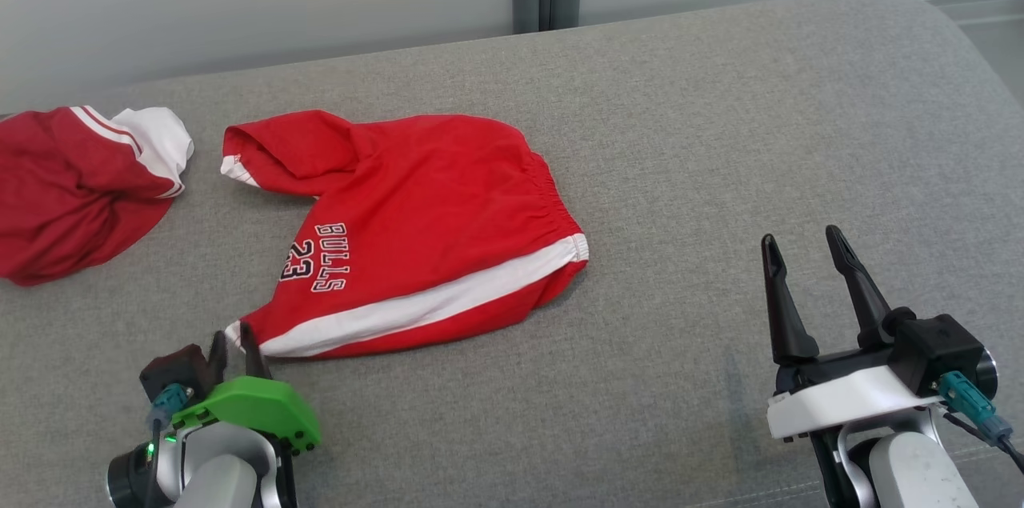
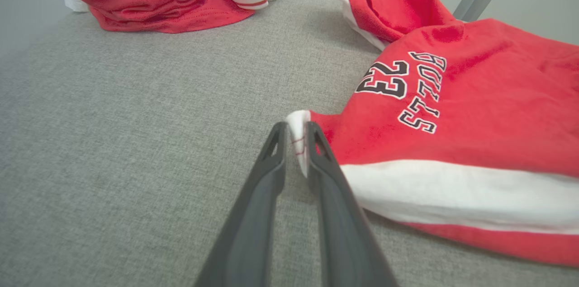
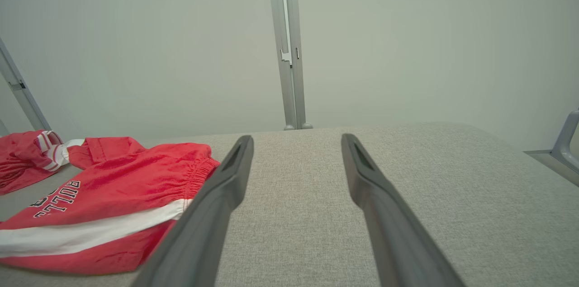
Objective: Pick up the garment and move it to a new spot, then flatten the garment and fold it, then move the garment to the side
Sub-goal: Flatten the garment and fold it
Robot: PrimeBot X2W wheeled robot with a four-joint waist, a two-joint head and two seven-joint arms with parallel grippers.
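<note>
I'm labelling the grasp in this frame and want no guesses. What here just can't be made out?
- Left wrist view: whether the left tool grips the red Bulls shorts with a white stripe; their hem corner sits between nearly closed fingers, contact unclear.
- Head view: the crumpled red-and-white garment, cut off by the left edge; its type is unclear.
- Left wrist view: the shorts' waistband end, cut off by the right edge.
</note>
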